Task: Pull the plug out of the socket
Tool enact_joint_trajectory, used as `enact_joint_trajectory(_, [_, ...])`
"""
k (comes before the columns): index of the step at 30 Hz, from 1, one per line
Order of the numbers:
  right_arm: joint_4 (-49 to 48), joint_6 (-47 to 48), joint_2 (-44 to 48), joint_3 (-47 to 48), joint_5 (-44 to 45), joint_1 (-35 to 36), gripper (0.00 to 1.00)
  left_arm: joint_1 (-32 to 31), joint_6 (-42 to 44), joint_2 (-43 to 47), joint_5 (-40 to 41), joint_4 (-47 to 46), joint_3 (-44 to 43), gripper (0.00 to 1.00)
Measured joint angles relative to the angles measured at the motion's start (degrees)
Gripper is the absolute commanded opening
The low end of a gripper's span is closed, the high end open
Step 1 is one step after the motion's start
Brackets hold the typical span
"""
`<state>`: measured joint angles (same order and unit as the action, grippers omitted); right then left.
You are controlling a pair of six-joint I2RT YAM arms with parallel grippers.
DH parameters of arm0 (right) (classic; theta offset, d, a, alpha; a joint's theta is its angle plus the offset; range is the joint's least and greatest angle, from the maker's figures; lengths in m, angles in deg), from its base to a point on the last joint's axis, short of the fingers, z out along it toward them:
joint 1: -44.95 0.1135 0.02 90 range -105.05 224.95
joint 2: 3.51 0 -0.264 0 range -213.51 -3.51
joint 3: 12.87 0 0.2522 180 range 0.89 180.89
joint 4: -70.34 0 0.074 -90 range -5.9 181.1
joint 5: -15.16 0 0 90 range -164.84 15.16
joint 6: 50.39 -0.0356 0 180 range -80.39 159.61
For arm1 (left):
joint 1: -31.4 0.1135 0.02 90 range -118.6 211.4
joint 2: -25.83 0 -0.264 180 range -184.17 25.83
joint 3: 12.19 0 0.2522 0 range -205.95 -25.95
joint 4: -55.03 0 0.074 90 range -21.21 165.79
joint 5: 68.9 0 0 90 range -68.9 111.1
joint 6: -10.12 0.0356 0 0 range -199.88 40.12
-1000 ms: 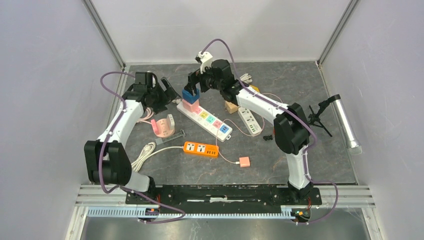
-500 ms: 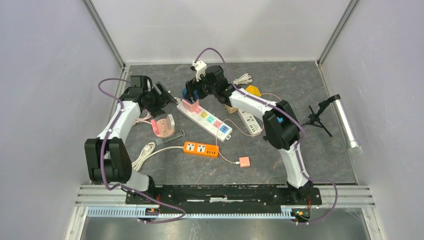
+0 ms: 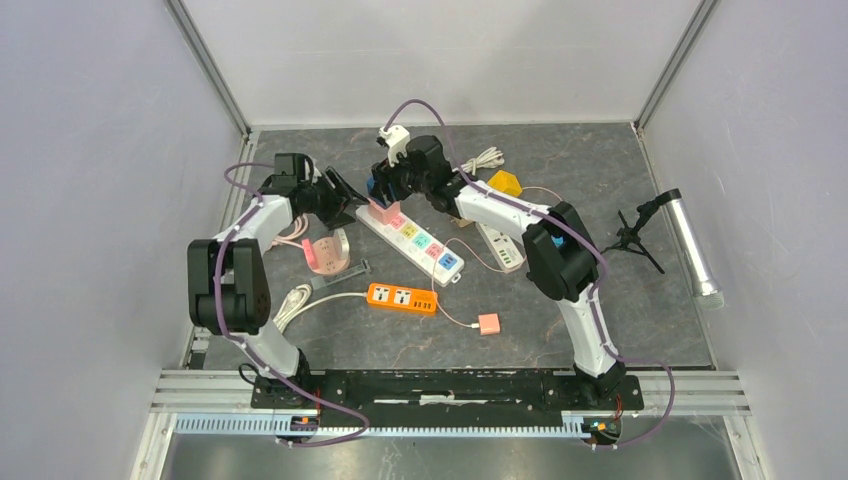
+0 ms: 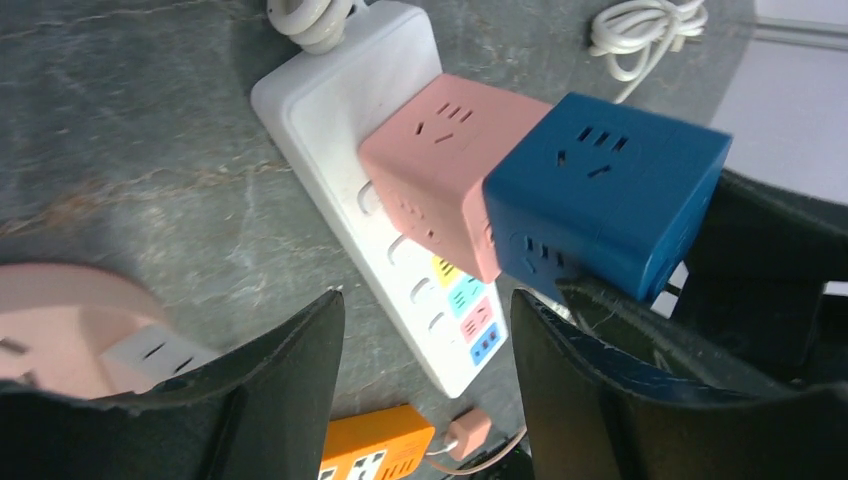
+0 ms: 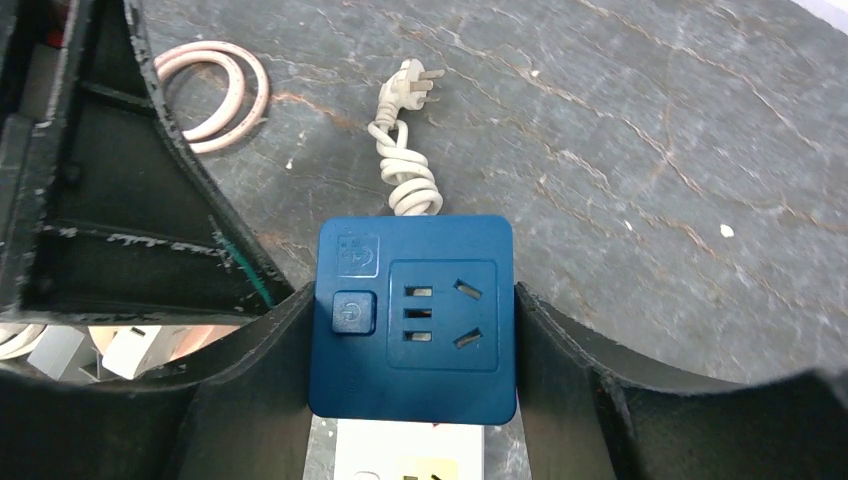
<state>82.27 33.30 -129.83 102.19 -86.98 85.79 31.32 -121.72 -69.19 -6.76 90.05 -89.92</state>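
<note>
A white power strip (image 3: 425, 243) lies on the grey table. A pink cube socket (image 3: 381, 214) is plugged into its far end. A blue cube plug (image 3: 375, 186) sits stacked on the pink cube. My right gripper (image 3: 385, 190) is shut on the blue cube. In the right wrist view its fingers (image 5: 250, 380) press both sides of the blue cube (image 5: 412, 320). My left gripper (image 3: 340, 197) is open and empty, just left of the strip's end. The left wrist view shows the pink cube (image 4: 440, 170), the blue cube (image 4: 610, 200) and the strip (image 4: 330, 110) beyond my open left gripper (image 4: 425, 310).
An orange power strip (image 3: 401, 298), a small pink adapter (image 3: 488, 323), a second white strip (image 3: 498, 243) and a pink reel (image 3: 327, 252) lie nearby. A white coiled cord (image 3: 487, 157) and a yellow block (image 3: 505, 182) lie behind. A silver cylinder (image 3: 692, 250) and black tripod (image 3: 635, 235) are at right.
My left gripper has moved down, just left of the strip's end. My right gripper has moved down and closed on the blue cube on the pink one.
</note>
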Motion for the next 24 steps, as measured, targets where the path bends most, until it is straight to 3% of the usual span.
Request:
enact_joint_trajectory(7, [3.1, -1.8, 3.0, -2.6, 5.2, 0.8, 0.38, 0.0, -4.8, -3.6, -5.8, -8.4, 2.1, 0.64])
enact_joint_trajectory(17, [6.1, -3.1, 2.5, -0.4, 5.5, 0.8, 0.69, -0.1, -7.7, -7.4, -8.2, -14.6, 2.0, 0.59])
enact_joint_trajectory(24, [7.4, -3.8, 2.5, 0.5, 5.0, 0.7, 0.74, -0.3, -8.6, -9.5, -8.7, -16.0, 1.9, 0.55])
